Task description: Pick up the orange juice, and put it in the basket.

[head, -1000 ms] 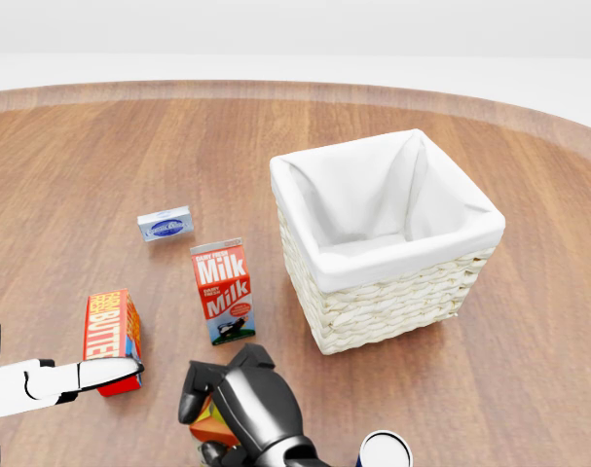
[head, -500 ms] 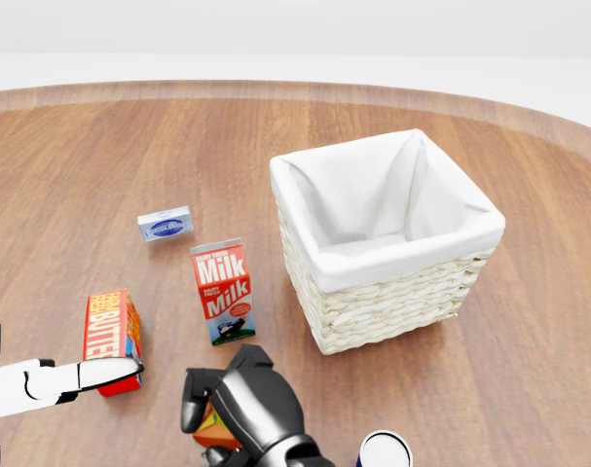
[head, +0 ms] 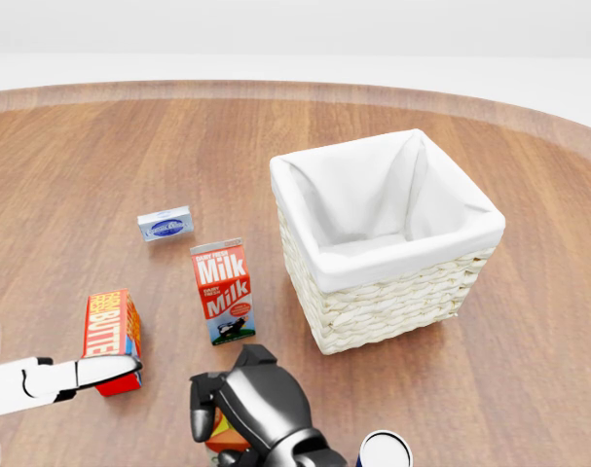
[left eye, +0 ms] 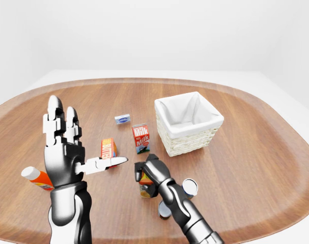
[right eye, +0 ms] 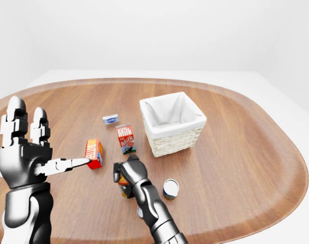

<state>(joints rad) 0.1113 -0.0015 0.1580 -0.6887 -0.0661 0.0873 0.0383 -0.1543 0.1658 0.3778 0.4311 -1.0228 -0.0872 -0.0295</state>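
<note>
A: What's around?
B: White room, round wooden worktop [head: 100, 146].
A: The orange juice [left eye: 144, 179]?
B: Mostly hidden inside the right hand [head: 261, 409], whose fingers [head: 200, 416] wrap it; its axis is unclear. The basket [head: 387, 292] stands beyond them. Left hand [left eye: 62, 152] fingers spread wide, empty.

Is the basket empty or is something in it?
Empty: the basket shows only its white cloth lining; the orange juice is outside, in the right hand.
</note>
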